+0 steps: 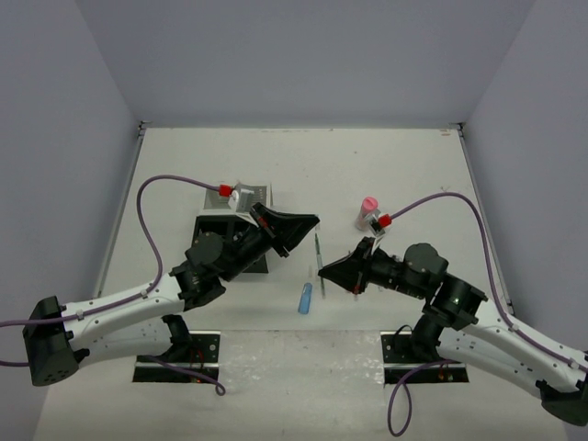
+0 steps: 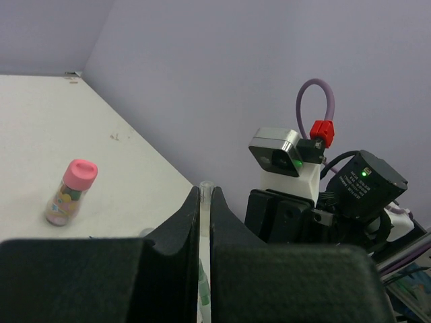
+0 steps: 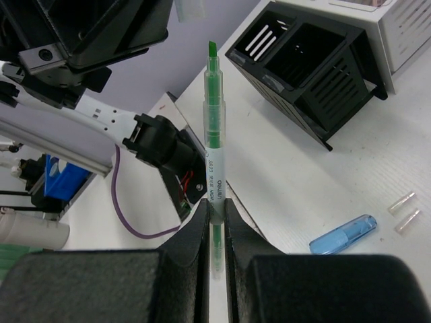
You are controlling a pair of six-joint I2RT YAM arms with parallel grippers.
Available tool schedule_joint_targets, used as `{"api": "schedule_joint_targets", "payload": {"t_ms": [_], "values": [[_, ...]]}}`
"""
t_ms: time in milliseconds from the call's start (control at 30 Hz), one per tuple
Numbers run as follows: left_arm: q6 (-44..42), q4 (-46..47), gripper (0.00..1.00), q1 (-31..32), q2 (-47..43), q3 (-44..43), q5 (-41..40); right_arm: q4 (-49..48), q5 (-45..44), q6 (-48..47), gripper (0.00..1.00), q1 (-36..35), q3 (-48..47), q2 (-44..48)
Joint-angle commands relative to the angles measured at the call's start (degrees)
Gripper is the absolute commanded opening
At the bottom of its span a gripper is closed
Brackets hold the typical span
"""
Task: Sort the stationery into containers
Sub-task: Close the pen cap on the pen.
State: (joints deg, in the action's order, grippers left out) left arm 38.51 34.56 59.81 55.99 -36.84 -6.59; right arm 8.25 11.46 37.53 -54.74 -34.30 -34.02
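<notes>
The right gripper [image 3: 215,210] is squeezing the green pen [image 3: 213,134] tight around its middle. The pen is sticking out past the fingertips, and its green tip is showing bare. The left gripper [image 2: 204,196] is pinched shut too, and a small clear piece [image 2: 205,184] is poking out between its tips (it is too small to tell what it is). The blue capsule [image 3: 343,234] is lying on the table [image 1: 386,165] near two tiny clear bits [image 3: 404,202]. The organiser [image 3: 316,67] is sitting partly under the left arm. The pink-capped bottle [image 2: 71,192] is standing upright by itself.
</notes>
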Motion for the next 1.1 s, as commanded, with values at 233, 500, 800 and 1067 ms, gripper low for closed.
{"api": "schedule_joint_targets", "payload": {"t_ms": [233, 500, 800, 1067], "values": [[0.84, 3.41, 0.0, 0.31, -0.65, 0.87, -2.66, -2.33, 0.64, 0.49, 0.0, -0.1, 0.31, 0.73], [1.66, 3.86, 0.0, 0.31, 0.61, 0.93, -1.49, -1.36, -1.22, 0.16, 0.0, -0.1, -1.34, 0.61], [2.44, 4.64, 0.0, 0.31, 0.61, 2.36, -0.85, 0.95, -3.79, -0.09, 0.0, -0.07, -3.78, -0.7], [2.18, 4.5, 0.0, 0.31, 0.61, 2.73, -1.96, 1.16, -2.98, -0.26, 0.0, -0.02, -4.37, -1.34]]}}
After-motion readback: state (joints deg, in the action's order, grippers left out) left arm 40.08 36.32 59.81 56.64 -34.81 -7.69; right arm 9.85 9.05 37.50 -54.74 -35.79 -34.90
